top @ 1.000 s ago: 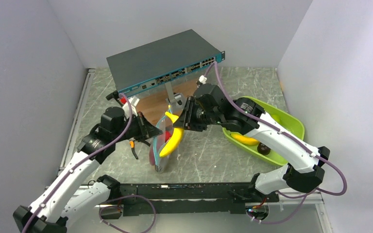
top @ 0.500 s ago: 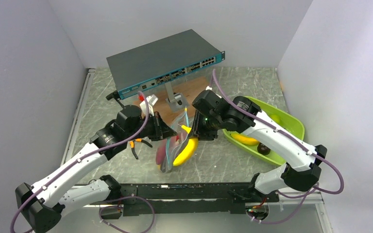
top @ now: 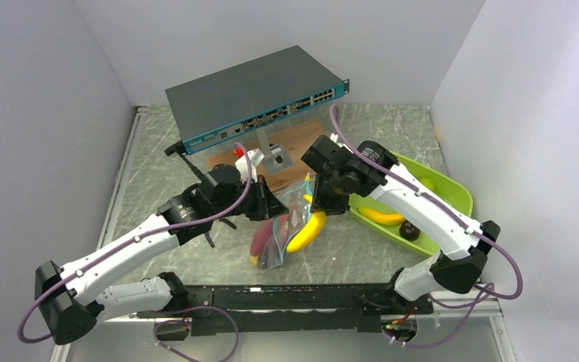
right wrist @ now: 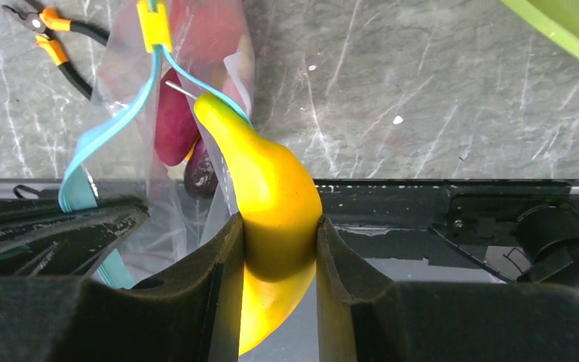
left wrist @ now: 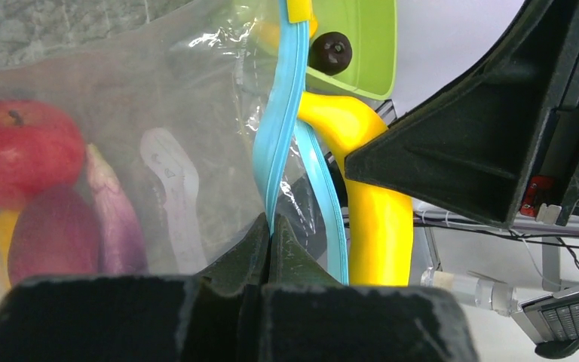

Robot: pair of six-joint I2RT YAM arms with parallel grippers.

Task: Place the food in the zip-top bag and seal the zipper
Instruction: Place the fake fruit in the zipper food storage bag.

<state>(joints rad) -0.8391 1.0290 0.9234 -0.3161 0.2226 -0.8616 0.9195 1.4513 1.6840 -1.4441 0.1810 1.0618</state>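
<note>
At mid-bench, the left end effector (left wrist: 270, 230) is clenched on the bag's (top: 271, 240) zipper (left wrist: 277, 113), and the right end effector (right wrist: 280, 226) grasps the banana (right wrist: 271, 188) at the bag's mouth. A white patch (left wrist: 172, 188) on the bag is unreadable. The apple (left wrist: 22, 162) inside is blurred. Pliers (right wrist: 56, 41) lie to the left and the tray (top: 452, 192) to the right.

A lab; white enclosure walls (top: 38, 113), network switch (top: 249, 94).
</note>
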